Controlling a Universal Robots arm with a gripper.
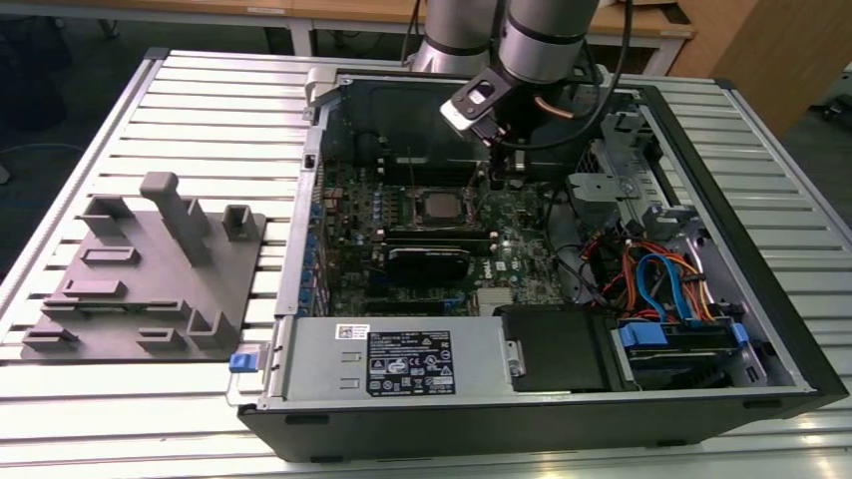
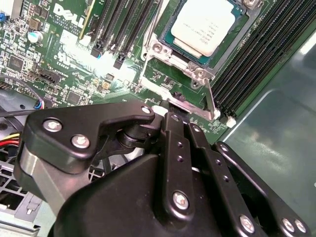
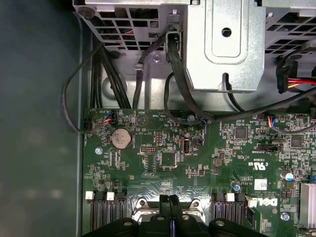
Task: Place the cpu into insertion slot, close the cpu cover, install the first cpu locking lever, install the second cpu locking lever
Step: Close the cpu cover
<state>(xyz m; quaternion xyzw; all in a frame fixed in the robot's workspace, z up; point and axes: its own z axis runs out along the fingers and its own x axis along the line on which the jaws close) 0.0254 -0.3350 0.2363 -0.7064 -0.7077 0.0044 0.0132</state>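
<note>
The cpu (image 2: pixel 207 27), a flat square with a dull silvery top, lies in the insertion slot on the green board; in the exterior view the cpu (image 1: pixel 436 205) sits mid-board. The cpu cover (image 2: pixel 159 48), a thin silvery frame, lies down around it. A thin metal locking lever (image 2: pixel 210 98) runs along one side of the socket. My gripper (image 2: pixel 172 103) has its black fingers pressed together at the socket's edge, right by the lever's hooked end. The exterior view places the gripper (image 1: pixel 498 183) just to the cpu's right, and in the first wrist view the gripper (image 3: pixel 169 199) stands over the socket frame.
Long black memory slots (image 2: pixel 118 29) flank the socket. A metal drive cage (image 3: pixel 222 44) and black cables (image 3: pixel 98 74) lie beyond the board's edge. In the exterior view a black card (image 1: pixel 426 261) crosses the board, a power supply (image 1: pixel 386 364) fills the case front, and a grey fixture (image 1: pixel 147 269) stands at the left.
</note>
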